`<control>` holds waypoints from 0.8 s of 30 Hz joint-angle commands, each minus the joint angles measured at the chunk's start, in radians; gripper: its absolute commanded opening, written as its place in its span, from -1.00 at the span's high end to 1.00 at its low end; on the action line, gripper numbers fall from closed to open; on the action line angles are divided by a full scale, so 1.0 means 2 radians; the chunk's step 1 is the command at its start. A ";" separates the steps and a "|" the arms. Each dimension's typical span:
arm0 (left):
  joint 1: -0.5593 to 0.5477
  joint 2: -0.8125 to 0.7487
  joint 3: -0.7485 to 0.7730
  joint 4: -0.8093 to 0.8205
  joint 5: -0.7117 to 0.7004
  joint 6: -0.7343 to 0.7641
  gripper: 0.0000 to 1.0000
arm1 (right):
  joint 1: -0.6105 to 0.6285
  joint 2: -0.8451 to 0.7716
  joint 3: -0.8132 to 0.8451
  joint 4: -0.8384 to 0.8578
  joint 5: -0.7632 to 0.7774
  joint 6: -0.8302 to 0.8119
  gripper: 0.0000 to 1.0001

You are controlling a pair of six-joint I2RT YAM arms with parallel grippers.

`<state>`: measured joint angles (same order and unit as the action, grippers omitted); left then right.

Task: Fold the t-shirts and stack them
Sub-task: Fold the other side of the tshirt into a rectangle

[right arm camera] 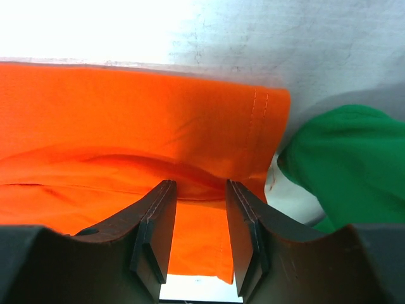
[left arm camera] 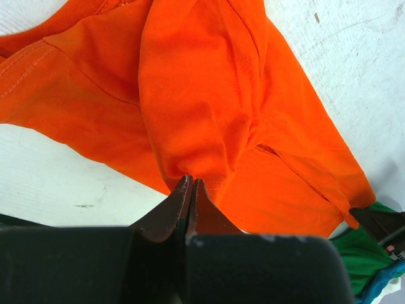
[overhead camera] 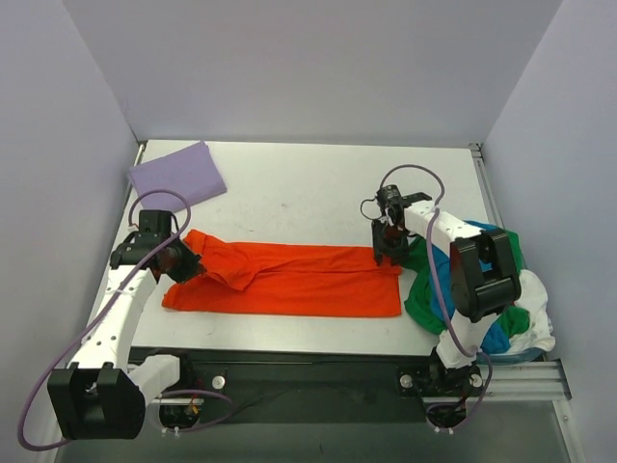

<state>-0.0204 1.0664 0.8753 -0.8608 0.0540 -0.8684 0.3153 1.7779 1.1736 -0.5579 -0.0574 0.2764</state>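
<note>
Folding stage: judged to be mid-fold on the orange-red t-shirt (overhead camera: 299, 282), which lies stretched lengthwise across the near middle of the table (overhead camera: 308, 193); no stack has been started.
Far-left corner: lavender t-shirt (overhead camera: 178, 176), a flat folded rectangle, close beside the left arm.
Left gripper (overhead camera: 185, 262): clenched on a bunched edge at the left end of the orange-red cloth; the wrist view shows the jaws pressed together with fabric pinched at their tips.
Right gripper (overhead camera: 388, 253): released; its fingers stand apart over the far right corner of the same shirt, with a low ridge of cloth between them and nothing pinched.
Right edge: green t-shirt (overhead camera: 424, 289), blue t-shirt (overhead camera: 496, 333) and white t-shirt (overhead camera: 535, 318), heaped together unfolded, the green just beside the orange hem.
Risk, left: only a small pinch is held, so a pull may slip the cloth free or drag the whole shirt askew.
Risk, right: closing here could catch one layer only, or snag the neighbouring green cloth, leaving a crooked fold.
Materials: soft, matte, limp knit that creases in shallow folds; a double row of stitching runs along the orange hem; the table is white, hard and lightly scuffed.
</note>
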 commanded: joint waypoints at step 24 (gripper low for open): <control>0.055 0.085 -0.004 0.089 0.030 0.107 1.00 | 0.112 -0.051 0.102 -0.016 -0.023 0.059 0.18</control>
<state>0.0650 1.1877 0.8463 -0.7696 0.1265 -0.7185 0.4793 1.6897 1.2968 -0.5625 -0.0540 0.3603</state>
